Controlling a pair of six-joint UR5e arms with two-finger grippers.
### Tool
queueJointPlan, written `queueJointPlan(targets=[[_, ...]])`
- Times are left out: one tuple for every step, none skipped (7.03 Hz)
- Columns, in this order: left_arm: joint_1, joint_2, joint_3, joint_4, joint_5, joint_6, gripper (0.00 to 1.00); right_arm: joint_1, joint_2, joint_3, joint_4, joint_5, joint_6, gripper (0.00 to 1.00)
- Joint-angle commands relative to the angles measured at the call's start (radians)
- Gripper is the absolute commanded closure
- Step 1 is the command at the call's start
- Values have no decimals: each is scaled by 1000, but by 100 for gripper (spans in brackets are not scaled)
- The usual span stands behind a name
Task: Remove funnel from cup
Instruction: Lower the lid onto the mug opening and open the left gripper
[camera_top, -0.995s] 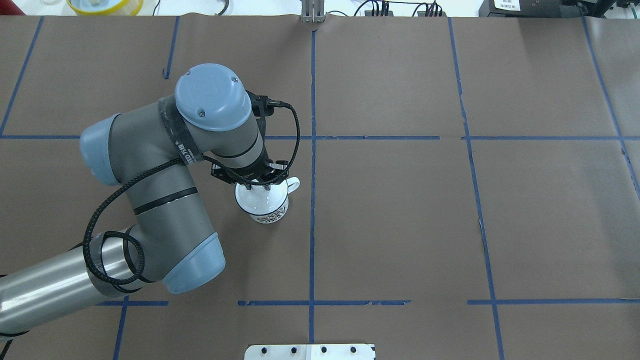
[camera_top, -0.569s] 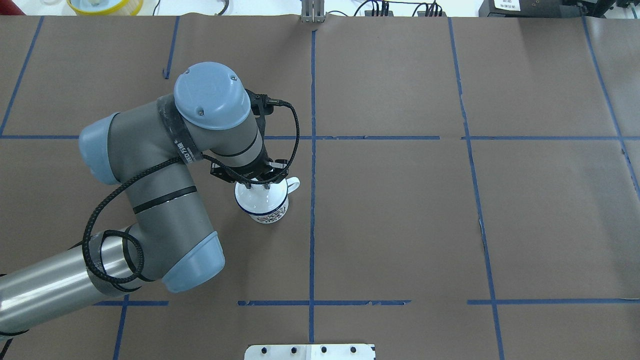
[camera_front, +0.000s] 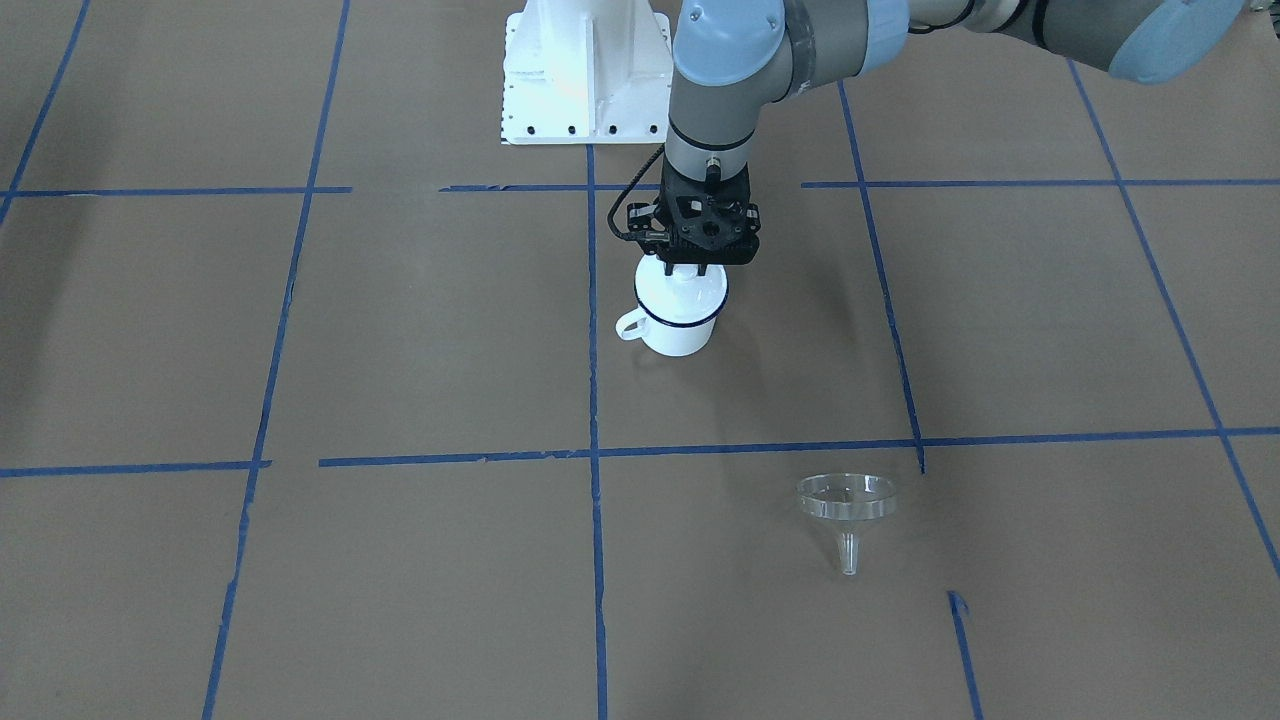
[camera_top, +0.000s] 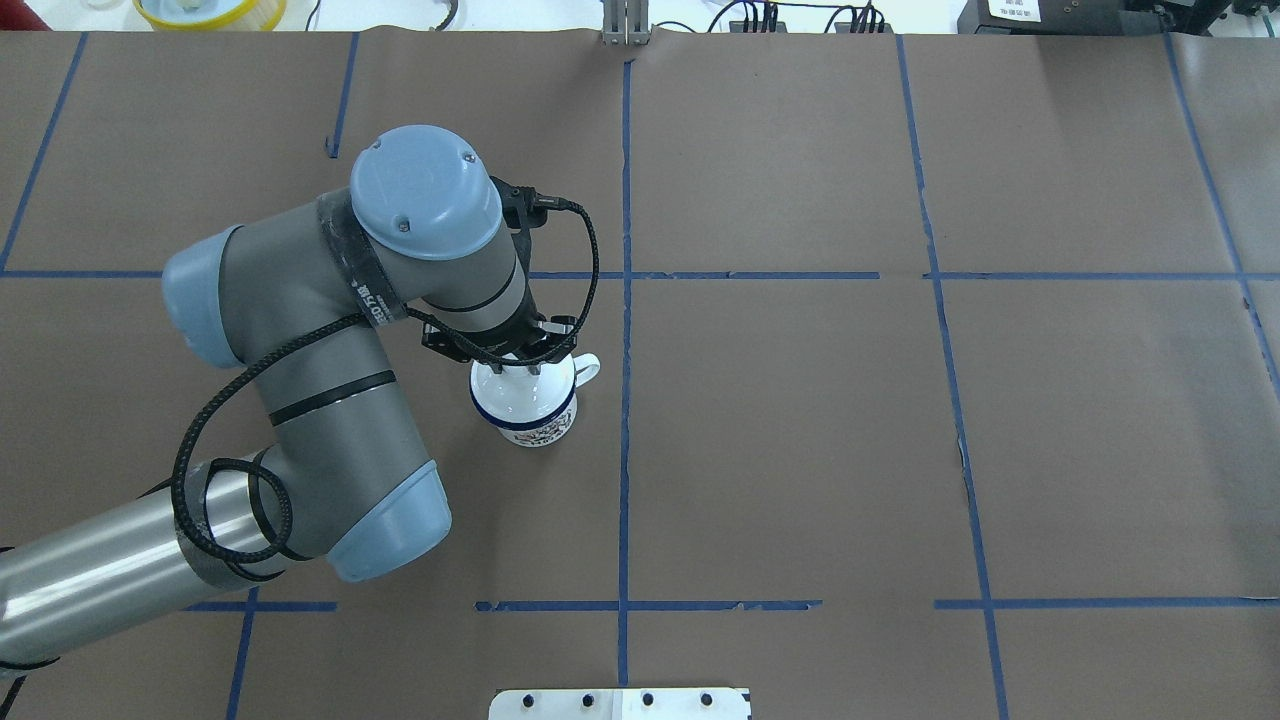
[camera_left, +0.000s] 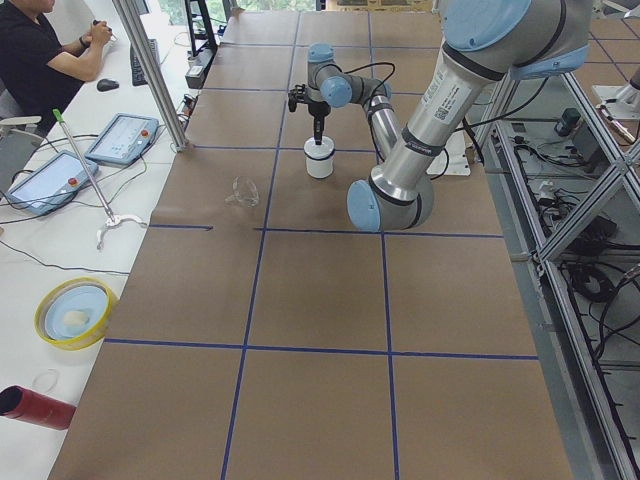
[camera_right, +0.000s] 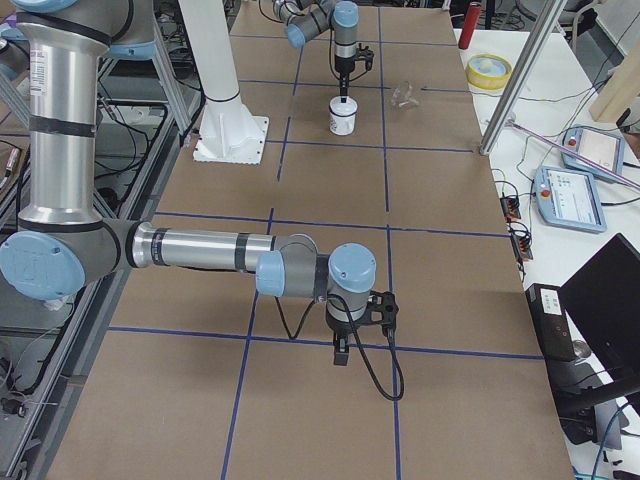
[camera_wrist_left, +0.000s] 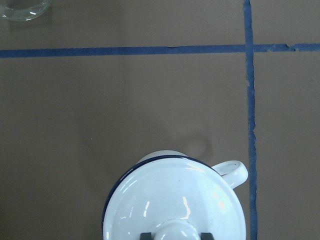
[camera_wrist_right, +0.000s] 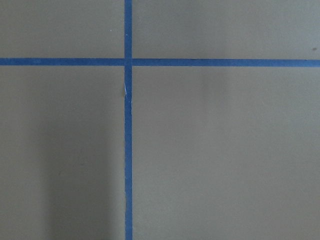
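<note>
The white cup (camera_front: 678, 335) with a dark blue rim stands on the brown table, its handle (camera_wrist_left: 234, 171) to one side. A round white lid (camera_wrist_left: 167, 197) with a knob covers it. My left gripper (camera_front: 697, 268) hangs straight over the cup, its fingers shut on either side of the lid's knob (camera_wrist_left: 175, 234). The clear funnel (camera_front: 846, 498) lies on the table well away from the cup, and also shows in the left wrist view (camera_wrist_left: 20, 7). In the overhead view the arm hides it. My right gripper (camera_right: 340, 352) hovers over bare table far off; I cannot tell its state.
Blue tape lines (camera_top: 625, 300) divide the brown table cover. The white robot base plate (camera_front: 580, 70) is at the table's robot side. A yellow bowl (camera_left: 72, 312) and a red cylinder (camera_left: 30, 405) sit off the cover at the left end.
The left arm has shifted only very slightly. The cup and lid have stayed in place.
</note>
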Motion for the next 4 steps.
queueJointPlan(targets=[[-2,3,1,-7,0,-1,0,0,0,0,0,0,0,0],[-2,3,1,-7,0,-1,0,0,0,0,0,0,0,0],[-7,3,-1,-7,1,1,0,0,0,0,0,0,0,0],[-9,13,-12,-10,3,2,0,0,0,0,0,0,0,0]])
